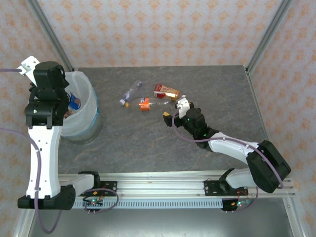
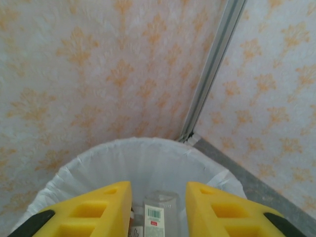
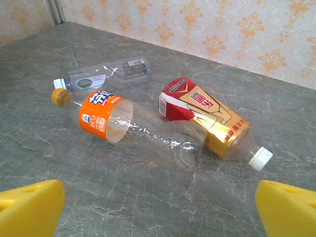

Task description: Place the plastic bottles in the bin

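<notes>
Yellow left fingers (image 2: 103, 207), at frame bottom, pinch a clear bottle (image 2: 160, 212) over the bin (image 2: 148, 158); release only while centred. Right fingers (image 3: 29, 202) gape wide, empty.

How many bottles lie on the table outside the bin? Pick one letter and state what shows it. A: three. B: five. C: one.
A: three lie together on the table: a clear bottle, an orange-labelled bottle and a red-and-gold-labelled bottle.
</notes>
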`<state>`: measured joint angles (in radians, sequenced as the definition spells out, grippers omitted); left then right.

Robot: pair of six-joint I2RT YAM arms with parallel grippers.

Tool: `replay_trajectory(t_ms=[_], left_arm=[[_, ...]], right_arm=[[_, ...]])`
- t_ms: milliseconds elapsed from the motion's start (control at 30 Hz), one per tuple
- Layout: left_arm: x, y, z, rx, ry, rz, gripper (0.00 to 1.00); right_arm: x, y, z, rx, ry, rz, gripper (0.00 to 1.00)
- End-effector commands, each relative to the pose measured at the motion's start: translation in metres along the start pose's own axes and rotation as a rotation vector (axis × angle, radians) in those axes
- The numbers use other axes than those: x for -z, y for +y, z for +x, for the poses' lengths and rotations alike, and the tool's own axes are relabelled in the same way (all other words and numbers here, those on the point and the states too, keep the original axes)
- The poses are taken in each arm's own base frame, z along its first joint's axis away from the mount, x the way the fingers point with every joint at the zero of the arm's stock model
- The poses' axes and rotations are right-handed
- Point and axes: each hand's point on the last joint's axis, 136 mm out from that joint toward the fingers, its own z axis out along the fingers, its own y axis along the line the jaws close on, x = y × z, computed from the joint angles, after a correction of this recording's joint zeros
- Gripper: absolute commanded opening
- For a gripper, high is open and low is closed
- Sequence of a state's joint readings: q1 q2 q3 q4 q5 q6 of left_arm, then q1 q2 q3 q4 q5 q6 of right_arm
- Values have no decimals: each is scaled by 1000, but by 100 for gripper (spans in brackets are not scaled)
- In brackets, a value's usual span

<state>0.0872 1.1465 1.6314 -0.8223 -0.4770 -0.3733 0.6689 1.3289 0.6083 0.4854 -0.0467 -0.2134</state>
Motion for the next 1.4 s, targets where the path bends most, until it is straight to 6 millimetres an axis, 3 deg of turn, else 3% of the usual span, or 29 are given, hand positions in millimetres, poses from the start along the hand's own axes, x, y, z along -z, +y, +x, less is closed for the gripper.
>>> replay_trajectory(t_ms=[0,33,100,200,267,333,467,767,1100,1367], left_arm=[[-19,-11,52,10,204,69,0],[-26,-11,63,11,234,66,0],[-39,-9,85,11,295,44,11],[-56,-4,112,16,366,0,15],[-63,-1,119,13,383,-24,28],[-63,-3,116,10,383,-22,48],[-53,-12,95,23,344,44,74],[-31,-36,68,58,302,214,100],[8,-80,48,103,272,529,100],[34,-111,48,68,274,697,100]], right_arm=[[1,2,-11,-16,-19,-14,99],[1,2,-11,-16,-18,-14,99],[1,2,-11,-20,-17,-18,99],[1,3,-12,-28,-18,-18,99],[2,3,-12,-30,-18,-22,99],[2,3,-11,-33,-13,-23,99],[2,3,-10,-37,-11,-21,99],[-2,5,-8,-54,-5,-27,99],[-3,2,-10,-58,-8,-11,99],[-3,0,-10,-71,-11,0,99]])
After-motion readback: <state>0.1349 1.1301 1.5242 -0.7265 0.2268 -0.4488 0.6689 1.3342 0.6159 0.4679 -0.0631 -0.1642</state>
